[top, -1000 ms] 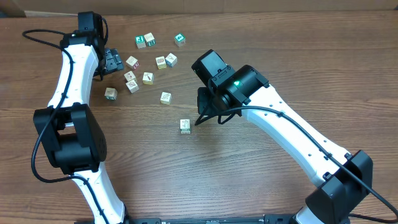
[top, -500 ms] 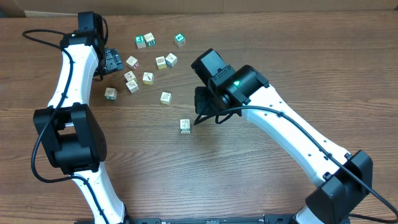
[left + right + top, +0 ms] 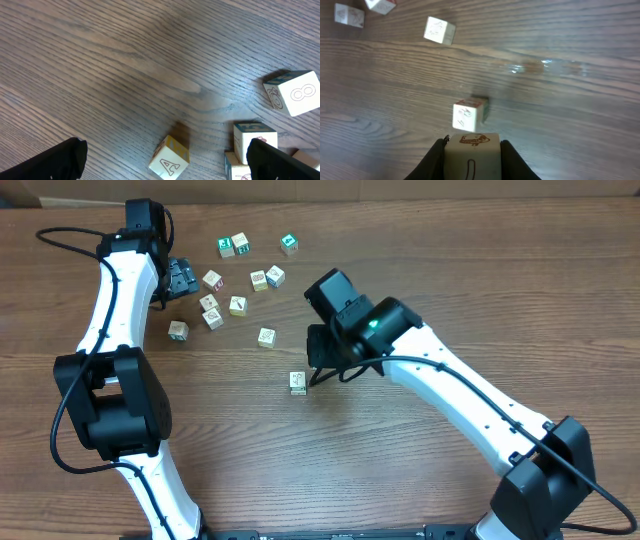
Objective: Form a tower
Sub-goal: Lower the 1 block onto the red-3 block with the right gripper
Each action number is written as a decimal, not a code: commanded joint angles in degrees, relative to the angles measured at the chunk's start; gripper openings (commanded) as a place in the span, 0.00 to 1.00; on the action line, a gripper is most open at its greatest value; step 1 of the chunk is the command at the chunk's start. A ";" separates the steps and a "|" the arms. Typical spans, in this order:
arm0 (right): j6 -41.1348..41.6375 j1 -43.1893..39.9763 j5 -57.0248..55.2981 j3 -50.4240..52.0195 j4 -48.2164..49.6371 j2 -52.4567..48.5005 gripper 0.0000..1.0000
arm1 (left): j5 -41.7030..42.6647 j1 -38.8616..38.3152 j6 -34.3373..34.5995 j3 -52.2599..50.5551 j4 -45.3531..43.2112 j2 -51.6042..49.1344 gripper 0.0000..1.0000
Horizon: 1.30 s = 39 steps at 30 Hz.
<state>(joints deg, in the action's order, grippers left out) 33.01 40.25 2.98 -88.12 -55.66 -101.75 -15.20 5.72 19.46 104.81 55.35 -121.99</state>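
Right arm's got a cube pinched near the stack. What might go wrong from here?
1. The right gripper, shut on a pale wooden picture cube, does not look centred over the tower of pale wooden cubes; releasing off-centre would likely drop it.
2. The tower is one cube wide, so a finger brushing it may topple it.

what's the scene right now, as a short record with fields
right fingers: shut on a cube
held cube position: close to the tower, not on it yet
tower: standing alone, apart from the other cubes
left fingers: open, holding nothing
left fingers position: by the loose cubes
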 commanded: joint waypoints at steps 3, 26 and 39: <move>0.02 3.48 -1.29 3.17 5.60 -0.37 0.04 | 0.22 -0.15 -0.63 0.26 0.09 -0.55 0.99; 7.54 13.27 -21.40 3.34 7.52 -5.33 0.04 | 0.22 -0.15 -0.63 0.26 0.09 -0.55 1.00; 7.72 13.27 -21.40 3.50 8.52 -9.25 0.04 | 0.22 -0.15 -0.63 0.26 0.09 -0.55 0.99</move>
<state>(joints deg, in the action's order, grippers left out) 40.29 53.63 -17.37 -84.95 -47.70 -109.30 -15.20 5.72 19.46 104.81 55.35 -121.99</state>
